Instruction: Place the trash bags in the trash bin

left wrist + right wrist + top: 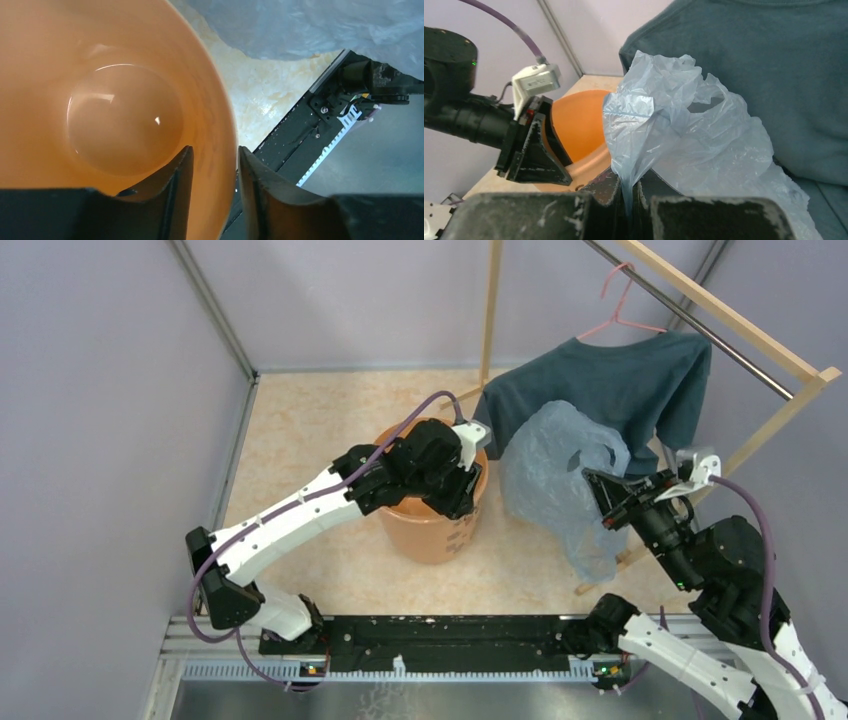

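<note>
The orange trash bin [430, 530] stands on the floor in the middle, with nothing inside it in the left wrist view [125, 115]. My left gripper [462, 490] straddles its near-right rim, one finger inside and one outside, partly open. My right gripper [597, 502] is shut on a pinch of the pale blue trash bag [560, 480] and holds it in the air just right of the bin. The bag billows above the fingers [684, 135] and hangs down past them. The bin's rim [579, 125] lies left of the bag.
A dark teal T-shirt [620, 380] hangs on a pink hanger [615, 310] from a wooden rack [740, 325], right behind the bag. Pale walls close in the left and back. The black base rail [440, 640] runs along the near edge.
</note>
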